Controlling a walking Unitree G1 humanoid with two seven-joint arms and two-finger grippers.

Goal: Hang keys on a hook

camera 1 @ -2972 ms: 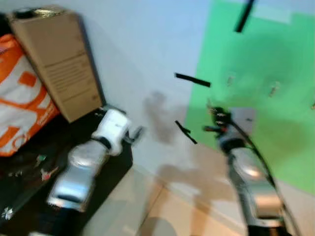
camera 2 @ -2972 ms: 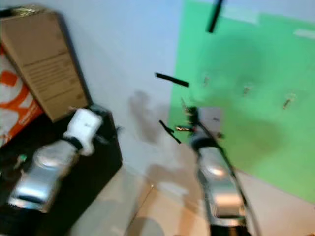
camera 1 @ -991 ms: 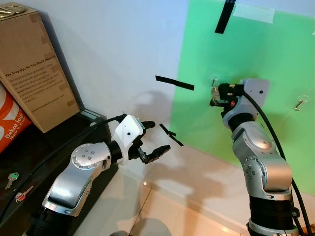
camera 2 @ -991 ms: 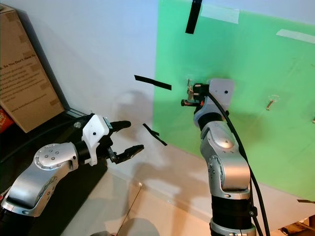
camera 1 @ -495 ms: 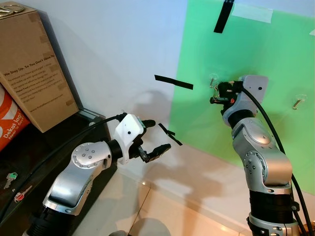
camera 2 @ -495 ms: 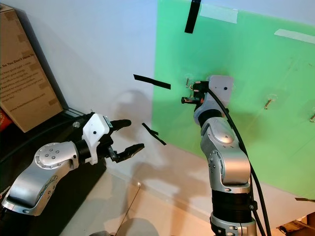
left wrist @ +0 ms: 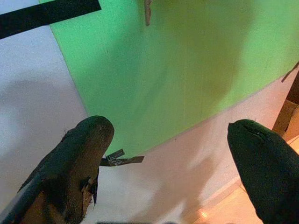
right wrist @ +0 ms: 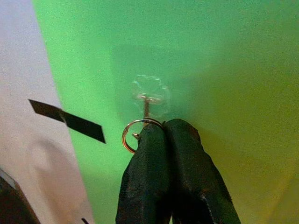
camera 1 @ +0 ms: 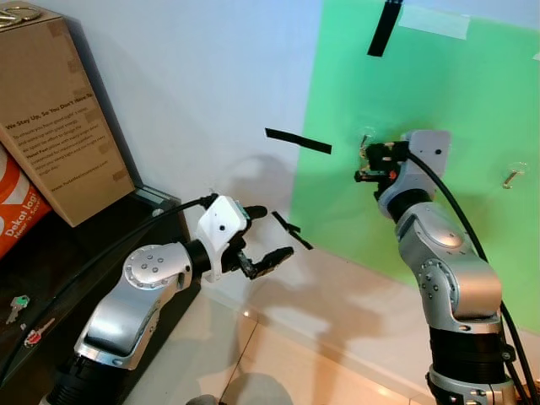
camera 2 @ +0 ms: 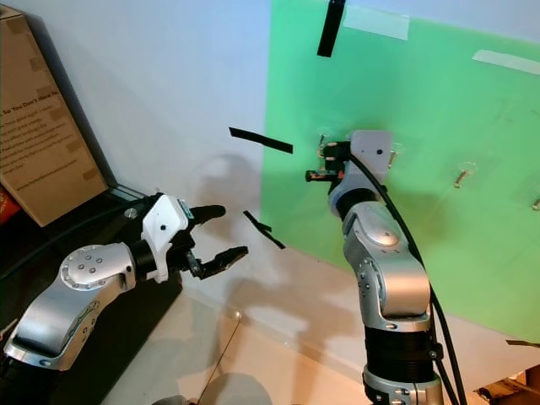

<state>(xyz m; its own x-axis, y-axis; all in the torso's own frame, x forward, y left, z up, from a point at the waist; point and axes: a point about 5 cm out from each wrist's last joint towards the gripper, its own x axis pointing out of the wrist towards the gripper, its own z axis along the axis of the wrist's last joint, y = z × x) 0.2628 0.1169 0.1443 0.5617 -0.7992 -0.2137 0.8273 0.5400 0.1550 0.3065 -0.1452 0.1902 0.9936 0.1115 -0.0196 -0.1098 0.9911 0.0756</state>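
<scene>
— Biggest first?

— White wall (camera 1: pixel 194 76), with a green sheet (camera 1: pixel 472 110) taped over its right part, left edge running down past the black tape strips (camera 1: pixel 298 141). Lower left, a dark cabinet (camera 1: pixel 51 278) with a cardboard box (camera 1: pixel 51 118) leaning at the wall and an orange bag (camera 1: pixel 17 211) beside it. Pale floor (camera 1: pixel 278 363) open between the two arms.

— And the arms?

— Left gripper (camera 1: pixel 266 234) held out in front of the cabinet's corner, near the wall's foot, fingers spread wide and holding nothing; open air all round it. Right gripper (right wrist: pixel 161 128) raised against the green sheet, fingers pressed together on the key ring (right wrist: pixel 133 135).

— Where's the ring against the hook?

— Just beside and below the clear stick-on hook (right wrist: pixel 149 95), the ring's top edge at the hook's metal stem; hard to tell whether touching or looped over. More hooks (camera 1: pixel 512 175) further right on the sheet, well apart.

— Anything small left?

— Loose keys (camera 1: pixel 18 302) on the cabinet top near its front edge.
</scene>
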